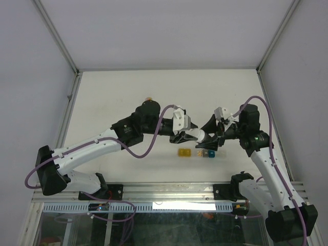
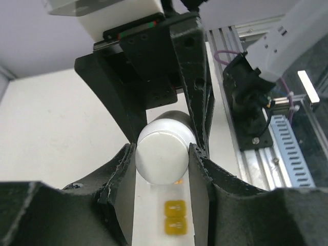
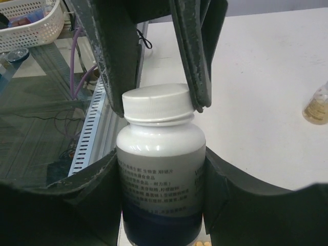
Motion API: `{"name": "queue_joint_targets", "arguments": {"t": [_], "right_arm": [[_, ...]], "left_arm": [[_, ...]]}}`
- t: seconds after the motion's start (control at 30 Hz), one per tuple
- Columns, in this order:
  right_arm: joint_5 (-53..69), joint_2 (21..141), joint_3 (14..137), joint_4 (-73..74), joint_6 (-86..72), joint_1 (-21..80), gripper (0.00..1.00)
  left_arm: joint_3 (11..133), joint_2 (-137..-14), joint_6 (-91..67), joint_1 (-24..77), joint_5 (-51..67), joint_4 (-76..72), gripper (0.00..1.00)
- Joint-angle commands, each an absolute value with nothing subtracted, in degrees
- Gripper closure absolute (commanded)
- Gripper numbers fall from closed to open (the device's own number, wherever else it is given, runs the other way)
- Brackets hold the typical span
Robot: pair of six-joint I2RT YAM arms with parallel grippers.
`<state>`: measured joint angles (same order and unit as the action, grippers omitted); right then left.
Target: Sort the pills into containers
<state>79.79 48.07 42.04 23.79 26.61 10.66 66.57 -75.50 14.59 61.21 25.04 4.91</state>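
A white pill bottle [image 1: 197,135] with a dark blue band hangs level between my two grippers above the table. My right gripper [image 3: 161,174] is shut on the bottle's body [image 3: 160,154]. My left gripper [image 2: 161,154] is opening around its white screw cap [image 2: 163,146], which also shows in the right wrist view [image 3: 156,105]. The containers lie on the table just below: a yellow box [image 1: 183,152], a clear one [image 1: 197,152] and a blue-teal one [image 1: 207,154] in a short strip. The yellow box shows between my left fingers [image 2: 175,218]. No loose pills show clearly.
A small round amber bottle [image 1: 149,99] stands at the back behind the left arm, and shows at the right edge of the right wrist view [image 3: 318,105]. A white basket [image 3: 31,23] sits off the table. The slotted aluminium rail [image 1: 169,192] runs along the near edge.
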Motion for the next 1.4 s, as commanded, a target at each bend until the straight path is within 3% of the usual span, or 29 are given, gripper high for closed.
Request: {"name": "queue_joint_targets", "arguments": {"t": [0.0, 0.1, 0.13, 0.17, 0.27, 0.5, 0.6, 0.77, 1.27, 1.37], "right_arm": [[77.1, 48.0, 43.4, 20.6, 25.0, 9.7, 1.00], [77.1, 47.9, 43.4, 20.7, 25.1, 9.7, 1.00], [77.0, 47.9, 43.4, 20.8, 25.1, 9.7, 1.00], [77.0, 47.9, 43.4, 20.8, 25.2, 9.7, 1.00], [77.2, 47.9, 43.4, 20.9, 25.3, 9.7, 1.00], [77.4, 48.1, 43.4, 20.8, 25.3, 9.7, 1.00], [77.4, 48.1, 43.3, 20.8, 25.3, 9.7, 1.00], [77.3, 48.3, 43.3, 20.8, 25.2, 9.7, 1.00], [77.1, 48.5, 43.2, 20.7, 25.3, 9.7, 1.00], [77.1, 48.5, 43.3, 20.8, 25.3, 9.7, 1.00]], "left_arm": [[66.3, -75.0, 35.1, 55.6, 48.3, 9.8, 0.67], [65.0, -74.0, 20.4, 51.9, 45.0, -5.3, 0.19], [62.1, -72.5, 15.2, 51.9, 42.3, -11.9, 0.06], [58.8, -70.7, 10.3, 51.8, 39.9, -19.1, 0.02], [51.5, -65.5, -1.9, 51.8, 34.7, -32.6, 0.01], [45.5, -59.0, -27.1, 51.9, 20.9, -31.8, 0.03], [45.8, -57.8, -30.7, 53.8, 11.8, -25.0, 0.08], [54.1, -60.8, -24.1, 65.0, -9.7, -7.9, 0.09], [63.6, -70.5, -24.9, 66.8, -9.5, -1.7, 0.20], [64.4, -71.7, -25.0, 66.8, -8.6, -1.4, 0.27]]}}
